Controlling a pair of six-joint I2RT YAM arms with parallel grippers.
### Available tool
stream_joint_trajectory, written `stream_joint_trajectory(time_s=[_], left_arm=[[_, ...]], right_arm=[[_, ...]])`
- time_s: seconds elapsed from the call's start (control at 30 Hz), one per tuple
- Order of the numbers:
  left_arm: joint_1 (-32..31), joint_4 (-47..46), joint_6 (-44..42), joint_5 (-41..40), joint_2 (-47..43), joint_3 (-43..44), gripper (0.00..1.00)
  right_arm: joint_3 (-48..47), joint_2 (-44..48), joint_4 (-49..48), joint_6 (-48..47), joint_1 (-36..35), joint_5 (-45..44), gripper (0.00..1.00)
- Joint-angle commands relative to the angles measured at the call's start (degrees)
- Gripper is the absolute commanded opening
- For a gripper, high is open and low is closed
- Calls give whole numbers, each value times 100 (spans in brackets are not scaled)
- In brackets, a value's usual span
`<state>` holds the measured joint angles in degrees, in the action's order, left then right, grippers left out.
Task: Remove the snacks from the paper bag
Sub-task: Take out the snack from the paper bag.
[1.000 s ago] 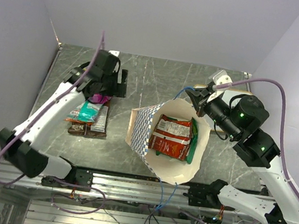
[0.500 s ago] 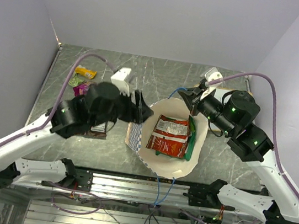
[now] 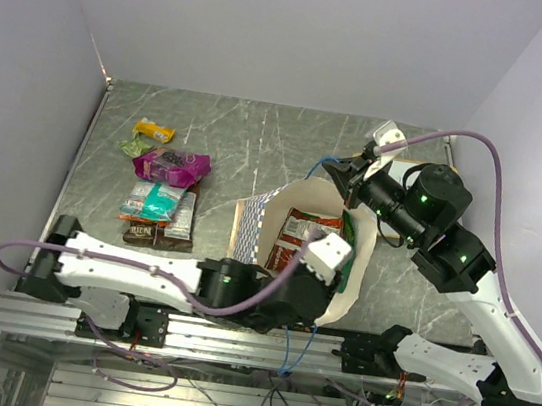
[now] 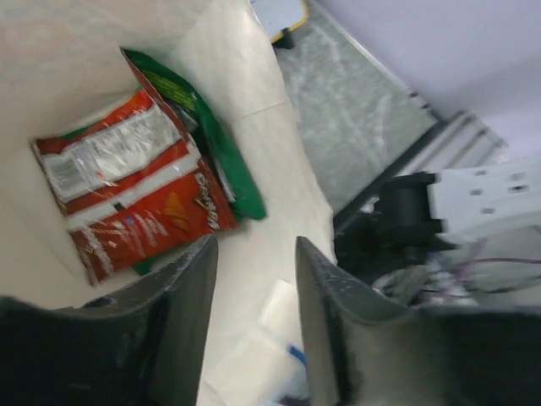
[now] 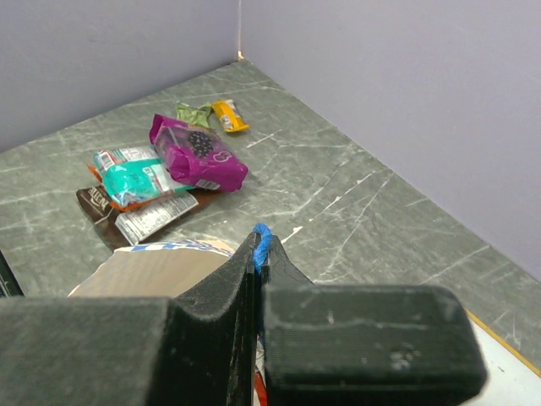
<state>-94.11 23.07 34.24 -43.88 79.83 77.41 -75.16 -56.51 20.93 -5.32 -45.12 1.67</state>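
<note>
A grey marbled table [image 3: 259,141] holds a cream paper bag [image 3: 365,245], right of centre, with its mouth open. My left gripper [image 4: 254,254] hovers at the bag's near rim, looking in, fingers apart and empty. My right gripper [image 5: 259,254] is pinched together on the bag's blue cord handle [image 5: 262,230] at the far rim. Inside the bag, a red packet [image 4: 135,194] lies over a green packet [image 4: 215,144]. On the table's left lie a magenta packet [image 3: 172,165], a teal packet [image 3: 155,202] overlapping a brown bar [image 3: 161,233], and farthest, a yellow bar [image 3: 154,130] beside a small green wrapper [image 3: 135,147].
</note>
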Motion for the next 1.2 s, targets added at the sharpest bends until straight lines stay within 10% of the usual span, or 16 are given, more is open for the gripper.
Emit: stream_joint_trajectory(time_s=[0.0, 0.17, 0.43, 1.17], left_arm=[[340, -1096, -703, -222, 368, -107, 35], [1155, -1211, -155, 936, 1136, -53, 29], [1391, -1347, -308, 1491, 1911, 344, 69], [1684, -966, 0, 1112, 2207, 88, 42]], right_arm=[[-183, 7, -199, 56, -25, -25, 0], [-213, 19, -165, 97, -26, -31, 0], [-219, 71, -130, 75, -30, -138, 0], [-241, -1, -133, -112, -28, -159, 0]])
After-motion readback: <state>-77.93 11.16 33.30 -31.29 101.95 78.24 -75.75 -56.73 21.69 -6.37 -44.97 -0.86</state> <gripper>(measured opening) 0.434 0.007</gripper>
